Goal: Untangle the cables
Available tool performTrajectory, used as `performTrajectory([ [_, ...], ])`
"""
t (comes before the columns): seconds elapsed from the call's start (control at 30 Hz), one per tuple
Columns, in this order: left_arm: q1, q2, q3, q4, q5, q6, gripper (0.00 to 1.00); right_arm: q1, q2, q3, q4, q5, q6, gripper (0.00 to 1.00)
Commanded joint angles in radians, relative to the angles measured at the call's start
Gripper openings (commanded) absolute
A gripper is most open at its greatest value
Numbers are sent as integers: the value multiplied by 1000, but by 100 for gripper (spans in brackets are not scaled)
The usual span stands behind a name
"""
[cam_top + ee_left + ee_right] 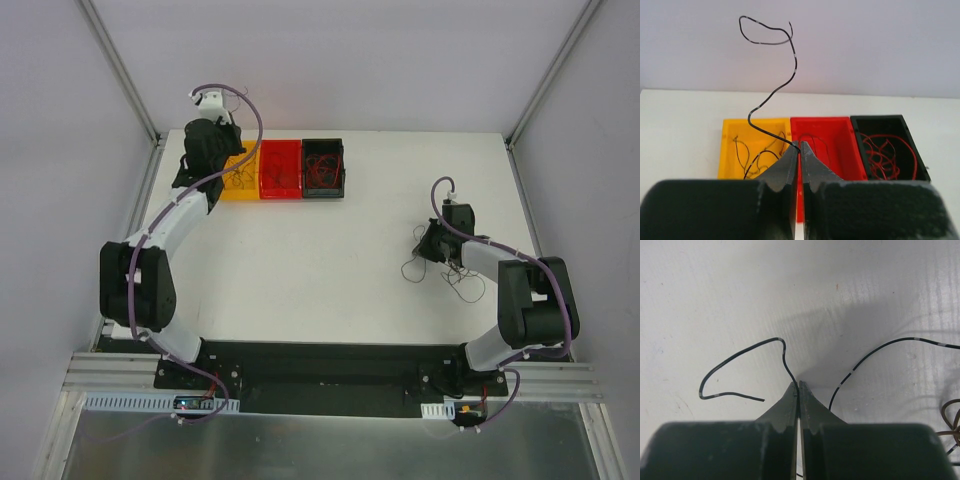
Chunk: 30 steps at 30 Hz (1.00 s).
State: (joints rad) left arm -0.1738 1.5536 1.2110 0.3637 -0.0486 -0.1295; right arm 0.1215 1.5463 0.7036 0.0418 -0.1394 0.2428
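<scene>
Risk: left claw (pixel 799 146) pinched shut on springy wire (pixel 796 62) (near yellow bin (pixel 726 150)), may flop outside; right claw (pixel 799 386) clamped on second wire (pixel 783 352), may snag.

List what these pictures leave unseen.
- Top view: the left gripper's tips and part of its wire, behind its wrist.
- Top view: loose wires by the right gripper, too thin to trace.
- Right wrist: brown wire, cut by the right edge.
- Left wrist: near ends of yellow bin and red bin, behind the fingers.
</scene>
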Motion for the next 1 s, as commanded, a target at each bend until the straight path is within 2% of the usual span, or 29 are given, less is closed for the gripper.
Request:
performTrajectory([
  [0.0, 45, 123, 81, 254, 92, -2, 0, -2, 17, 25, -19, 0, -16, 1],
  [0.23, 129, 308, -7, 634, 246, -93, 0, -2, 18, 25, -22, 1, -20, 1],
  [0.3, 145, 329, -42, 690, 279, -123, 0, -2, 18, 25, -19, 1, -22, 1],
  [0.67, 166, 247, -375, 885, 299, -189, 0, 3, 21, 28, -11, -8, -22, 1],
  [0.97, 187, 204, -525, 935, 265, -206, 0, 7, 21, 27, -13, -11, -23, 1],
])
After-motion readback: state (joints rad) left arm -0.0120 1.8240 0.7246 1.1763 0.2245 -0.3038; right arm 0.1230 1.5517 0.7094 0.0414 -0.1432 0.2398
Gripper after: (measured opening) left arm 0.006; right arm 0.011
